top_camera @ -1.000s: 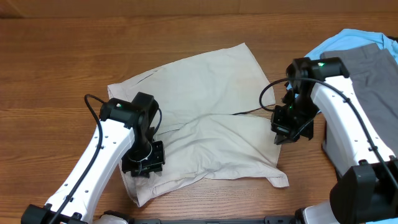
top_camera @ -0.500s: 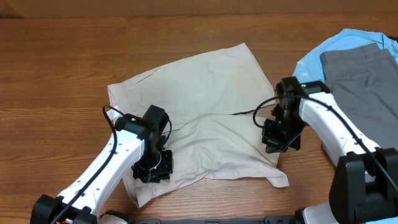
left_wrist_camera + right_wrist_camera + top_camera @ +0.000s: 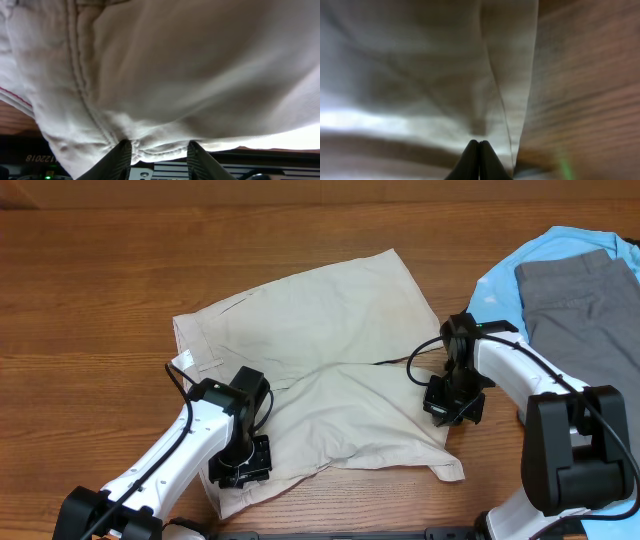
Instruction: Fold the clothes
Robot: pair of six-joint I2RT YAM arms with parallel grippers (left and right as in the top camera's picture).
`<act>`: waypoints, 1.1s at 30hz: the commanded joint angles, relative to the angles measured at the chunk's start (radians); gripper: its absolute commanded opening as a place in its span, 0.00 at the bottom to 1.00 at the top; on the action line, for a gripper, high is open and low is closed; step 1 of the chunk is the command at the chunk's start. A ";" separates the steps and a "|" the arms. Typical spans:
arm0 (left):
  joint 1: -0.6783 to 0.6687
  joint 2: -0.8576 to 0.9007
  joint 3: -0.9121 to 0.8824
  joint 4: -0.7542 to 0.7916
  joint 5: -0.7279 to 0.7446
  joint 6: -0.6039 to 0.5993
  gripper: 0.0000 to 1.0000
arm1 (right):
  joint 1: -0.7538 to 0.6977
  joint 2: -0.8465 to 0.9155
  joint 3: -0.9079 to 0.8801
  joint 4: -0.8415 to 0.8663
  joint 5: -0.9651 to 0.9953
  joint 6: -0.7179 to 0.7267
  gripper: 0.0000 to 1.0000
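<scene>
Now the left hand [image 3: 240, 466] has slid back, fingers apart around the shorts [image 3: 330, 330] hem; the right hand [image 3: 455, 402] has come down, fingers together, cloth just ahead.

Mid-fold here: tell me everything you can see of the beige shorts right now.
The shorts look like pale beige woven cotton with stitched seams. They lie flat but rumpled on the wooden table, waistband end at the left, both legs reaching right, the near one more creased. The left gripper stands open at the near left edge with cloth bunched between its fingers. The right gripper is shut, its tips at the near leg's right edge.
</scene>
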State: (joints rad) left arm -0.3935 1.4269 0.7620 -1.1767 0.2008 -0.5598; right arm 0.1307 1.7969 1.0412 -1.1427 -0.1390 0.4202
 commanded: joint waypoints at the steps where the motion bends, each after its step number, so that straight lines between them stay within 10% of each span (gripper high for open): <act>1: -0.006 -0.008 -0.014 0.003 -0.021 -0.024 0.40 | -0.003 0.005 -0.003 0.024 0.066 0.078 0.05; 27: -0.006 -0.008 -0.014 0.008 -0.028 -0.024 0.43 | -0.183 0.005 -0.111 0.401 0.262 0.124 0.06; 33: -0.006 -0.008 -0.014 0.025 -0.027 -0.018 0.39 | -0.243 0.004 -0.077 0.442 0.195 -0.075 0.18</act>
State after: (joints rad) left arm -0.3935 1.4269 0.7574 -1.1603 0.1890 -0.5709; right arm -0.0963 1.7527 0.9630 -0.6914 0.0425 0.4667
